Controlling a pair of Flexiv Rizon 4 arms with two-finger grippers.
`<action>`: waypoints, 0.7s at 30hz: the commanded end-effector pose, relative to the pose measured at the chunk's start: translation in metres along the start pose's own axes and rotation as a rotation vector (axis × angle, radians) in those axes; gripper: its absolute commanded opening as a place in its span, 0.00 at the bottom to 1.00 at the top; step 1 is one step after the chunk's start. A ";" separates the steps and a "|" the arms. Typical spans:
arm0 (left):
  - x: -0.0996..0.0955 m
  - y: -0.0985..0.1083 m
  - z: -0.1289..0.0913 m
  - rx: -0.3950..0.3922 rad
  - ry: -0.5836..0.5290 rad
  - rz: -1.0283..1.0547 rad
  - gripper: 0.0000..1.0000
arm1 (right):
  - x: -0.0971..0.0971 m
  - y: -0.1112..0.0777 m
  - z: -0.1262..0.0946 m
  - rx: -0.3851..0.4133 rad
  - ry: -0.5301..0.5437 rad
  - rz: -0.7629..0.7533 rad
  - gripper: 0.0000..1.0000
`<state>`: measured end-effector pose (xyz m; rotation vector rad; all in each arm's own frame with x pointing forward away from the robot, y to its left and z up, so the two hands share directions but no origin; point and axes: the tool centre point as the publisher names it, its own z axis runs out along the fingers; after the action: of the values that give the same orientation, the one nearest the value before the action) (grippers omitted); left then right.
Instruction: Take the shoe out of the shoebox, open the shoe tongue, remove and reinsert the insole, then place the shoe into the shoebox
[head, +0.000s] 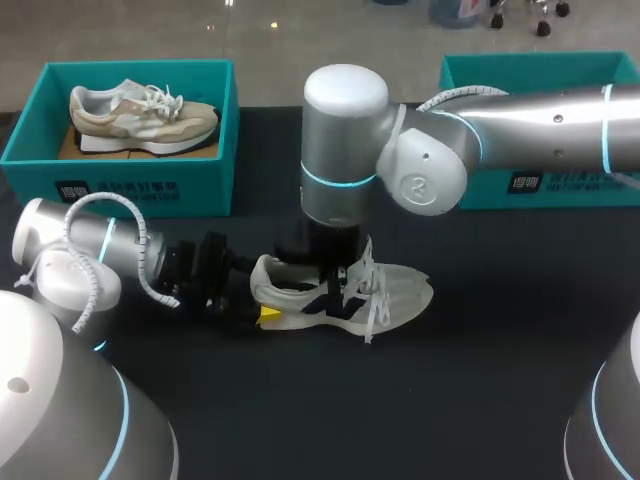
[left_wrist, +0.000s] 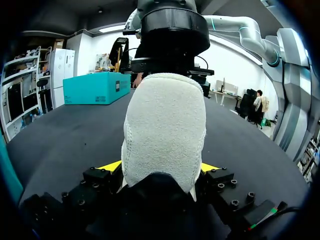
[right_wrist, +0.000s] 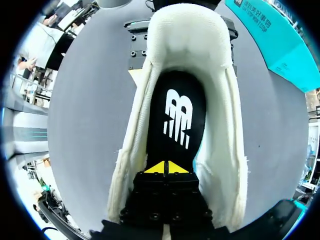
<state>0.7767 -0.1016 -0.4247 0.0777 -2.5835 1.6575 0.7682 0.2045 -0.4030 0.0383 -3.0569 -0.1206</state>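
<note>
The white shoe (head: 400, 290) was out of its box and lay on the table (head: 480, 400), heel pinched from both sides by the left fingers (left_wrist: 111, 166). The right fingers (right_wrist: 156, 168), pressed together, sat inside it on the black insole (right_wrist: 175, 115), so I judged the insole step was under way, with boxing the shoe left to do. I counted two shoes, the beige shoe (head: 140, 115) lying in the left shoebox (head: 210, 180), two teal boxes including the right shoebox (head: 560, 185), and one insole.

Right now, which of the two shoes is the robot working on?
The white shoe on the table: left fingers clasp its heel, right fingers reach inside. The beige shoe sits alone in its teal box.
</note>
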 end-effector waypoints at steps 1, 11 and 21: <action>-0.001 0.005 0.000 -0.006 0.001 -0.001 0.00 | 0.005 -0.014 -0.024 -0.055 -0.013 -0.026 0.00; -0.001 0.005 0.000 -0.006 0.001 -0.001 0.00 | -0.003 -0.007 -0.032 -0.063 -0.035 -0.052 0.00; -0.001 0.005 0.000 -0.006 0.001 -0.001 0.00 | -0.010 0.020 -0.013 -0.044 -0.050 -0.061 0.00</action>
<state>0.7768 -0.1015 -0.4247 0.0779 -2.5836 1.6576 0.7744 0.2093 -0.3800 0.1231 -3.1073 -0.2364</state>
